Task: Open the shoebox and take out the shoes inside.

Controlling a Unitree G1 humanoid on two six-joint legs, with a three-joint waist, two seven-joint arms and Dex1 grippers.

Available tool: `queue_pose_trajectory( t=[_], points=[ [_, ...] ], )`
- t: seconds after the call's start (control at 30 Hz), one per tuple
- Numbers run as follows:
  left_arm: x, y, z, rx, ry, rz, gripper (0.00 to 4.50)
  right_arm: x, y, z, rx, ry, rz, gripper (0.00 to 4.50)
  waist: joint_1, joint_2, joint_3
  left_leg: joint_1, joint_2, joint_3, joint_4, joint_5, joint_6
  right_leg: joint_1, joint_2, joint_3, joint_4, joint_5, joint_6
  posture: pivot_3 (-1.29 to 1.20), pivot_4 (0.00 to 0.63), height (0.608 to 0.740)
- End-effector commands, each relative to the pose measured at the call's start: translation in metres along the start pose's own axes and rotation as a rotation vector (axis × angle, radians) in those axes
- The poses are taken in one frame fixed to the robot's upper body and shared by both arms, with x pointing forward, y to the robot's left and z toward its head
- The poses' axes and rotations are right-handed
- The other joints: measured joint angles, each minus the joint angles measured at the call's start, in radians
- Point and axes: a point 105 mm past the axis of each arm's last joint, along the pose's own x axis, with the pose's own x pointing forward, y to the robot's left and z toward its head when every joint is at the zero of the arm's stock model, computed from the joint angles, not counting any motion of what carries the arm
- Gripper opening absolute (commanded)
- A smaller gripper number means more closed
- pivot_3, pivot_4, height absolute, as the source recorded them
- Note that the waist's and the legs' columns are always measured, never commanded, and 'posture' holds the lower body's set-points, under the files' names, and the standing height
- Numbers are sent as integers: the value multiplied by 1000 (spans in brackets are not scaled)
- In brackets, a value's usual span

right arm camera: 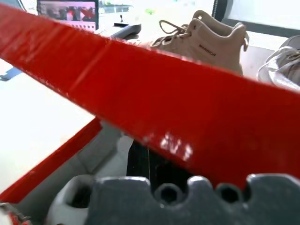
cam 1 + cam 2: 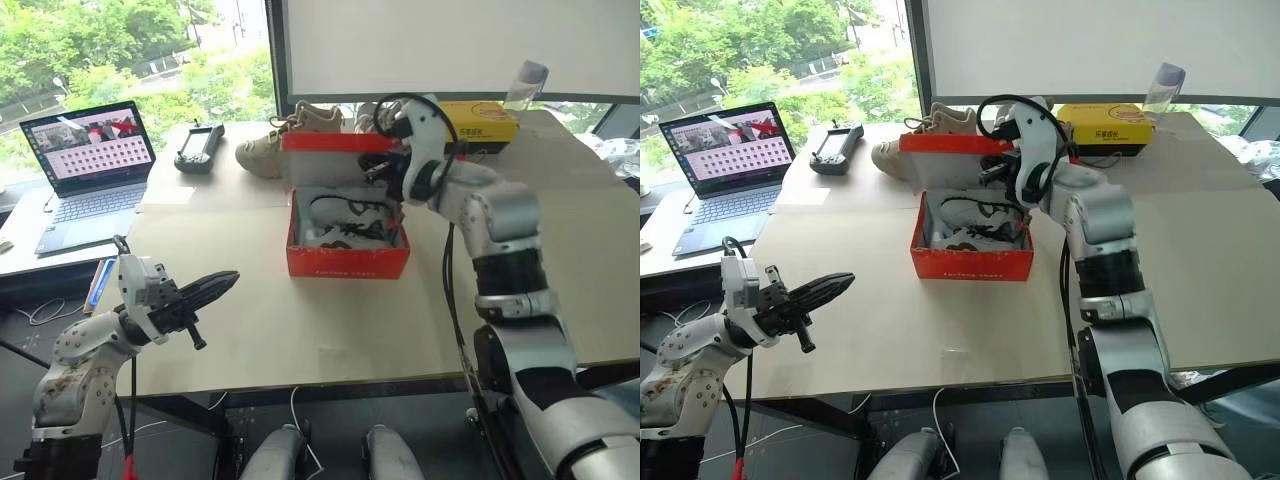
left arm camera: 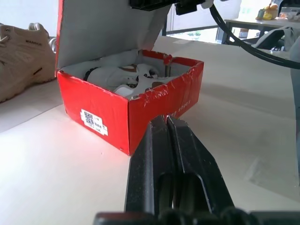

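Daylight from a big window with green trees falls on the pale table (image 2: 300, 330), where the shoebox (image 2: 347, 258) stands near the middle, a little toward the far side. Its red lid (image 2: 338, 143) is raised and almost upright on the hinge at the back, so the opening step looks mostly done. The right gripper (image 2: 392, 168) is at the lid's right end, with its fingers together; in the right wrist view the red lid edge (image 1: 154, 103) crosses just in front of them. I judge that they pinch or push this edge, but the contact itself is hidden, so I cannot say it for sure.

Inside the box lie the shoes (image 2: 348, 222), whitish with dark laces, side by side on the grey-white bottom, and nothing has been lifted out yet. So the second part of the task, to take both shoes out, is still completely left.

The left gripper (image 2: 215, 285) hangs over the near left part of the table, well apart from the box, with its fingers (image 3: 161, 154) pressed together and holding nothing.

Behind the box stand a beige boot (image 2: 285, 135) and a flat yellow box (image 2: 485, 122); these are not part of the task. A laptop (image 2: 90, 165) sits on a side table at the left.
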Motion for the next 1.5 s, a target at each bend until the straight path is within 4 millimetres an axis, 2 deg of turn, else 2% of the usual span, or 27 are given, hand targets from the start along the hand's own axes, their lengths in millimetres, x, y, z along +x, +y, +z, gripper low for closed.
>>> queue_pose_trajectory(
  t=[0.03, 0.2, 0.37, 0.5, 0.67, 0.83, 0.93, 1.23, 1.27, 1.33, 1.5],
  points=[
    [4, -1, 17, 35, -36, -15, 65, 11, -31, 16, -106, -19, -152, 34, 1, 0, 0, 0, 0, 0, 0, 0, 0, 0, 0, 0, 0, 0, -1, 0, 150, 732],
    [9, 5, 33, 43, -72, -21, 65, 10, -47, 34, -113, -62, -184, 34, 5, 0, 1, 1, 0, 0, -1, 1, -1, -1, 3, 0, 0, 0, -1, 0, 150, 732],
    [16, 11, 50, 44, -90, -34, 65, 3, -50, 26, -139, -46, -144, 34, 5, 0, 1, 1, 0, -1, -1, 1, -2, -1, 5, 2, 0, 0, -1, 0, 150, 732],
    [19, 20, 62, 49, -60, -72, 65, -5, -25, 9, -222, -35, -4, 34, 4, 0, 2, 1, 1, -1, -1, 1, -2, 0, 7, 3, 0, 0, -1, 0, 150, 732],
    [25, 39, 76, 54, -27, -62, 65, -20, 27, -10, -222, -17, 197, 34, -2, 0, 2, 1, 1, -1, -1, 1, -2, -2, 9, 5, 2, 0, -2, 0, 150, 732],
    [28, 42, 80, 73, -5, -80, 65, -30, 59, -20, -246, 5, 270, 34, -1, 0, 2, 1, 1, -1, -1, 1, -2, -3, 9, 6, 1, 0, -2, 0, 150, 732],
    [29, 41, 78, 74, 4, -95, 65, -29, 67, -20, -248, 8, 272, 34, 2, 0, 2, 1, 1, -1, -1, 1, -2, -2, 8, 6, 1, 1, -1, 0, 150, 732],
    [30, 40, 72, 66, 17, -101, 65, -9, 65, -22, -229, 33, 242, 34, 5, -1, 2, 1, 1, -1, -1, 1, -2, -3, 8, 6, 0, 2, -2, 0, 150, 732],
    [30, 40, 71, 65, 20, -101, 0, -8, 65, -23, -237, 41, 252, 586, 5, -1, 2, 1, 1, -1, -1, 1, -2, -3, 8, 6, 0, 2, -2, 0, 150, 732],
    [30, 39, 69, 62, 24, -102, 0, -7, 66, -25, -270, 61, 288, 1097, 5, -1, 2, 1, 1, -1, -1, 1, -2, -3, 9, 6, 0, 2, -2, 0, 150, 732],
    [32, 38, 66, 60, 32, -107, 0, -13, 57, -38, -346, 182, 381, 2797, 5, -1, 2, 1, 1, -1, -1, 2, -3, -2, 9, 6, 0, 2, -1, 0, 150, 732]
  ],
)
